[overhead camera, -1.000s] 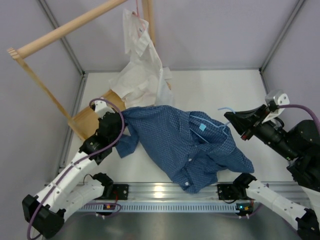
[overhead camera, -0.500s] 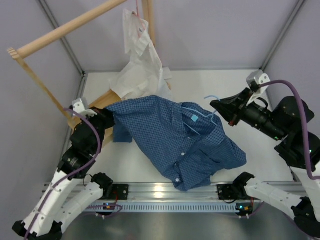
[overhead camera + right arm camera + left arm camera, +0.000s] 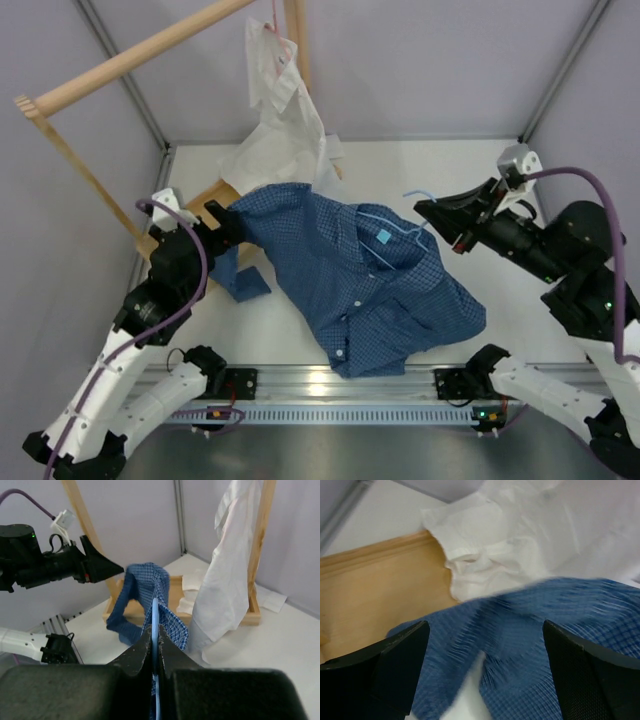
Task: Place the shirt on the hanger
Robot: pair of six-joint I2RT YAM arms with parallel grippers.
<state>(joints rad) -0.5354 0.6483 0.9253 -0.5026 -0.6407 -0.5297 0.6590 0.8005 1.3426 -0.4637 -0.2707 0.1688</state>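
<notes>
Top view, shirt (image 3: 360, 285): over the table (image 3: 450, 165), between both grippers, collar on the hanger (image 3: 412, 194).
Top view, right gripper (image 3: 422, 208): clamped on the hanger near the hook.
Top view, left gripper (image 3: 225, 225): at the shirt's shoulder.
Left wrist, fingers (image 3: 395, 665): wide apart, gripping nothing; blurred blue cloth beyond, white shirt (image 3: 520, 545) behind.
Right wrist, fingers (image 3: 135, 655): pinched on the light-blue wire, shirt hanging from it.

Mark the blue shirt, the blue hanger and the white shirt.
blue shirt (image 3: 370, 285), top view, middle of its body.
blue hanger (image 3: 155, 614), right wrist view, upright stretch of wire.
white shirt (image 3: 290, 120), top view, hanging body.
</notes>
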